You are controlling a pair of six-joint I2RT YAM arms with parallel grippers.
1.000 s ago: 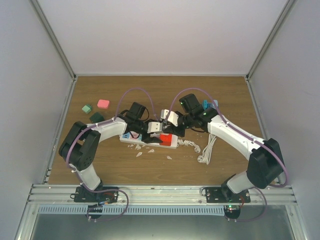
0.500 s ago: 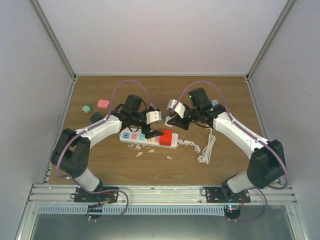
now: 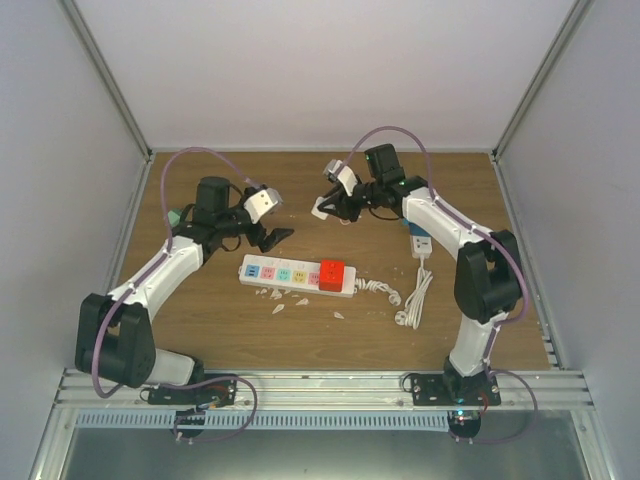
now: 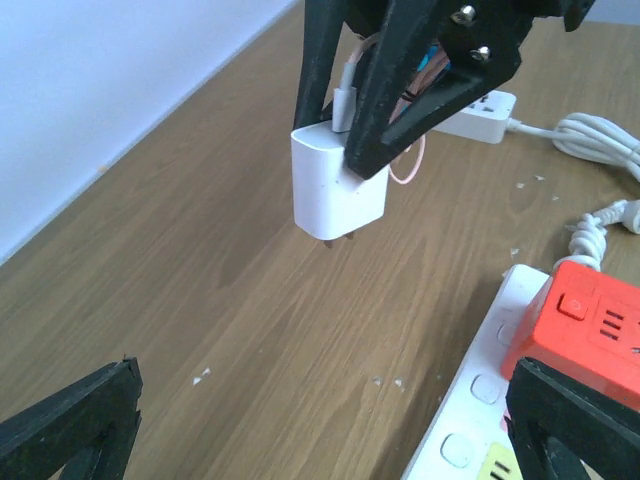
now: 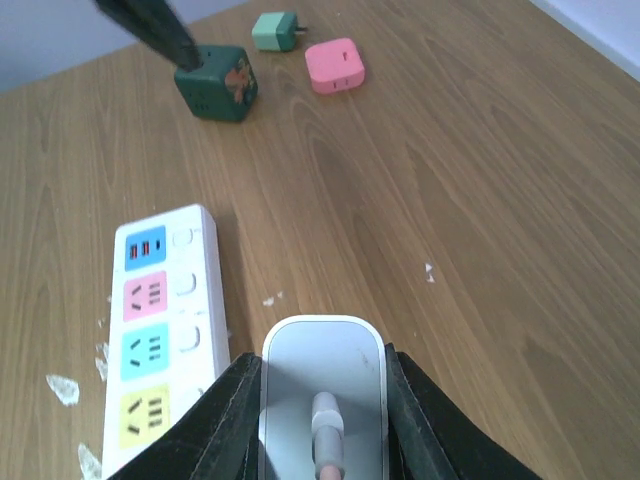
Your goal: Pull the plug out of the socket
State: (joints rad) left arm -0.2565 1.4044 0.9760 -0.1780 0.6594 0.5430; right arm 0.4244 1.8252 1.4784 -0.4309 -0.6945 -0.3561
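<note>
The white plug (image 4: 338,190) is a small rigid plastic block. It is judged light, with smooth sides that may slip under a weak pinch. The correct hold is across its two flat faces, never on the thin cable (image 5: 326,440) leaving its top. Its pins are exposed underneath and should not be knocked sideways.

The right gripper (image 3: 336,203) is clamped on the plug body and holds it in the air over the far part of the table, well apart from the power strip (image 3: 290,273). The left gripper (image 3: 272,218) is spread wide and holds nothing.

A second ago both grippers were crowded over the strip. Since then the left arm has let go and swung out to the left, and the right arm has carried the plug up and away. A red adapter (image 3: 331,274) remains seated in the strip.
</note>
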